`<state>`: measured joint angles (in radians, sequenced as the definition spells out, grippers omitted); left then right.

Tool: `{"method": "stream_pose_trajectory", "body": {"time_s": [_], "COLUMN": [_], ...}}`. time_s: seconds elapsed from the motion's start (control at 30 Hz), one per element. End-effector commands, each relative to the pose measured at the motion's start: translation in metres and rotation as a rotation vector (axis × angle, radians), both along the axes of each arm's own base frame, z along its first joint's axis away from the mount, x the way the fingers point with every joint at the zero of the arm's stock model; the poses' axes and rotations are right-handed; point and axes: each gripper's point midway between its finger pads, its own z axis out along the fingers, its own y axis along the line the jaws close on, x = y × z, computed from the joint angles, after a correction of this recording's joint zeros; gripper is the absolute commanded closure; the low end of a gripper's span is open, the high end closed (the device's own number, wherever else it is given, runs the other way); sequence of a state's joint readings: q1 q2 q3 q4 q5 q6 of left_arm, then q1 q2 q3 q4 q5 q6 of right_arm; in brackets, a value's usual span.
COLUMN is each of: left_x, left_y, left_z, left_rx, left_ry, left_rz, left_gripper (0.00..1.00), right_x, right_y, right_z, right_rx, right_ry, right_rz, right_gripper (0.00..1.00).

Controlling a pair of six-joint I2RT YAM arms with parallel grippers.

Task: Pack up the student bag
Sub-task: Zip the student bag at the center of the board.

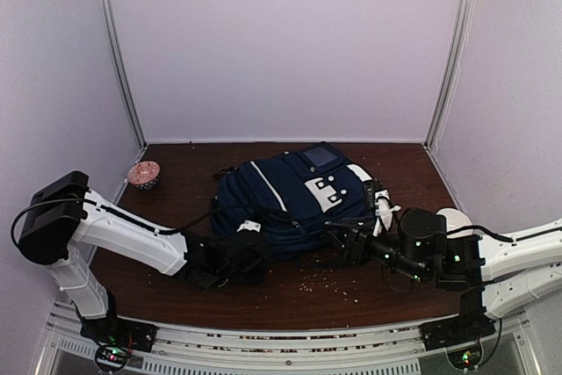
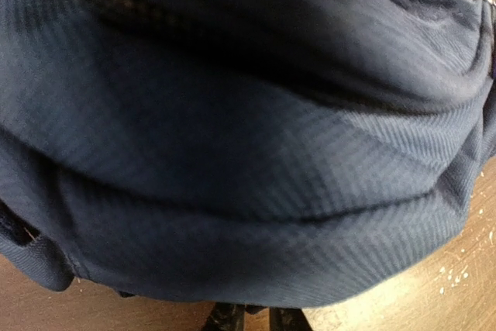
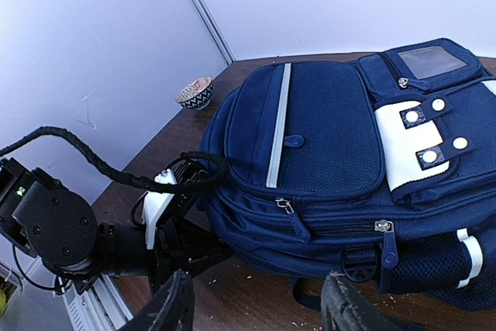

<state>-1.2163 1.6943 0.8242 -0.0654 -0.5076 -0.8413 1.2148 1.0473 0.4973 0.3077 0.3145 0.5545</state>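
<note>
Backpack handling thoughts, for what they're worth. The student bag point(image 1: 290, 204) lies flat in the middle of the counter point(image 1: 290, 296), front pockets facing up, white-patched end toward the right arm. A little patterned bowl point(image 1: 143, 174) sits well off at the far left, and there are crumbs point(image 1: 338, 285) scattered on the near side.

My read is that it's soft and floppy. It'll probably sag and fold instead of coming up in one piece, and a pinch of loose cloth may just bunch up. It's not fragile, and the woven fabric doesn't look slippery. The best holds are probably the stiffer bits, meaning the zip pulls point(image 3: 387, 247), the black buckle point(image 3: 353, 263) at the near edge, or the seam ridge along a zipper.

The left end effector point(image 1: 255, 243) is shoved right up against the bag's near-left side. Its wrist view is basically wall-to-wall navy cloth, with only the fingertips point(image 2: 225, 322) poking in at the bottom. It's open just a little, but honestly I can't tell whether it has any fabric pinched.

The right end effector point(image 3: 258, 284) is easier to read. Its fingers are spread well apart with nothing between them, and it hangs just short of the near-right edge by the zip pulls and buckle.
</note>
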Motion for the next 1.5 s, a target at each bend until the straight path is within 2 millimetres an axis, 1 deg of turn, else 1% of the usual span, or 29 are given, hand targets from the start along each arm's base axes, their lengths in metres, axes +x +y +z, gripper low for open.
{"method": "stream_pose_trajectory", "body": {"time_s": [0.0, 0.1, 0.17, 0.2, 0.27, 0.37, 0.53, 0.63, 0.77, 0.97, 1.23, 1.33, 1.47], "left_x": [0.003, 0.002, 0.001, 0.001, -0.001, -0.007, -0.02, -0.024, -0.026, -0.023, -0.016, -0.016, -0.016], "left_y": [-0.006, -0.008, -0.009, -0.01, -0.01, -0.013, -0.02, -0.02, -0.013, 0.001, 0.027, 0.03, 0.027], "left_z": [0.009, 0.016, 0.019, 0.022, 0.024, 0.03, 0.038, 0.037, 0.03, 0.022, 0.019, 0.02, 0.023], "left_rx": [-0.062, -0.083, -0.091, -0.098, -0.112, -0.16, -0.229, -0.23, -0.23, -0.225, -0.21, -0.233, -0.255], "left_ry": [-0.025, -0.042, -0.052, -0.057, -0.064, -0.079, -0.088, -0.079, -0.05, -0.032, -0.044, -0.052, -0.057], "left_rz": [-0.024, -0.043, -0.059, -0.069, -0.09, -0.141, -0.253, -0.275, -0.257, -0.21, -0.13, -0.126, -0.135], "left_gripper": [0.81, 0.9, 0.98, 1.0, 1.0, 1.0, 1.0, 1.0, 1.0, 1.0, 1.0, 1.0, 1.0], "right_x": [0.002, 0.002, 0.002, 0.003, 0.006, 0.009, 0.004, 0.0, -0.003, 0.0, 0.013, 0.019, 0.027], "right_y": [-0.005, -0.004, -0.005, -0.005, -0.006, -0.006, 0.003, 0.012, 0.027, 0.061, 0.088, 0.097, 0.112], "right_z": [-0.001, -0.002, -0.001, 0.0, -0.001, -0.007, -0.019, -0.026, -0.036, -0.047, -0.047, -0.047, -0.044], "right_rx": [-0.003, -0.006, -0.01, -0.017, -0.035, -0.081, -0.093, -0.085, -0.086, -0.091, -0.068, -0.083, -0.083], "right_ry": [0.001, -0.001, -0.002, -0.003, -0.006, -0.009, 0.004, 0.03, 0.054, 0.09, 0.098, 0.091, 0.082], "right_rz": [-0.02, -0.021, -0.023, -0.025, -0.045, -0.057, -0.004, 0.031, 0.076, 0.123, 0.101, 0.086, 0.079], "right_gripper": [0.44, 0.44, 0.44, 0.44, 0.44, 0.43, 0.43, 0.43, 0.43, 0.45, 0.47, 0.48, 0.48]}}
